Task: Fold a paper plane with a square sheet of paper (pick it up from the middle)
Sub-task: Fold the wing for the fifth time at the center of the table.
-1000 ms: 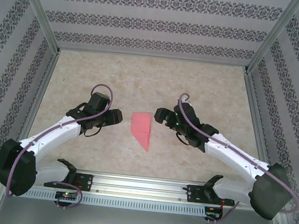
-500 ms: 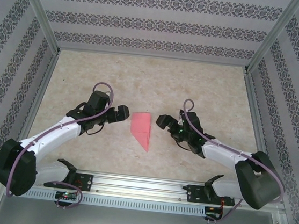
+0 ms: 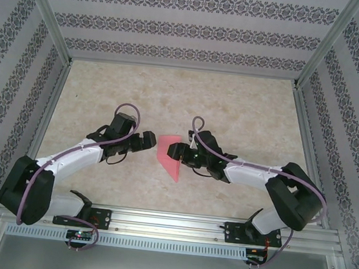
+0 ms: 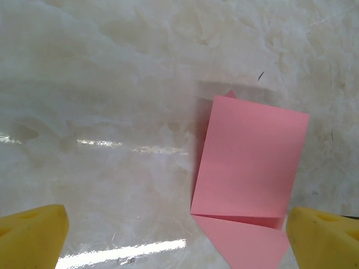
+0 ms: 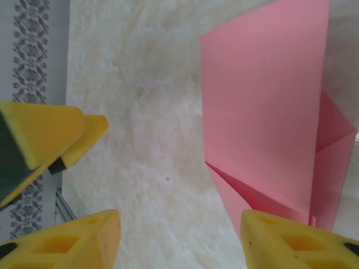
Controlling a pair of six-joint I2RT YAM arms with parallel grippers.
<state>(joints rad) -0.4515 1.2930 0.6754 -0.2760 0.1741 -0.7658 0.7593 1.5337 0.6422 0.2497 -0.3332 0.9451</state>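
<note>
The square sheet of paper [image 3: 164,151] lies flat on the table as a pink creased shape, a rectangle that ends in a point toward the near edge. My left gripper [image 3: 150,140] is low at its left edge and open. In the left wrist view the paper [image 4: 249,162] lies ahead and to the right, its edge by the right fingertip [image 4: 322,238] of the left gripper [image 4: 176,241]. My right gripper [image 3: 172,150] reaches over the paper's right edge, open. In the right wrist view, one fingertip [image 5: 297,241] of the right gripper [image 5: 179,241] overlaps the paper [image 5: 263,112].
The table [image 3: 247,110] is pale marble-patterned, walled by patterned panels [image 3: 179,27] at the back and sides. A metal rail [image 3: 169,224] with the arm bases runs along the near edge. The left gripper's yellow fingers [image 5: 45,134] face the right wrist camera.
The right gripper has closed in on the paper from the right side. The left jaws opened wider. The right arm stretched left over the paper's edge and its jaws narrowed. The paper has not moved.
</note>
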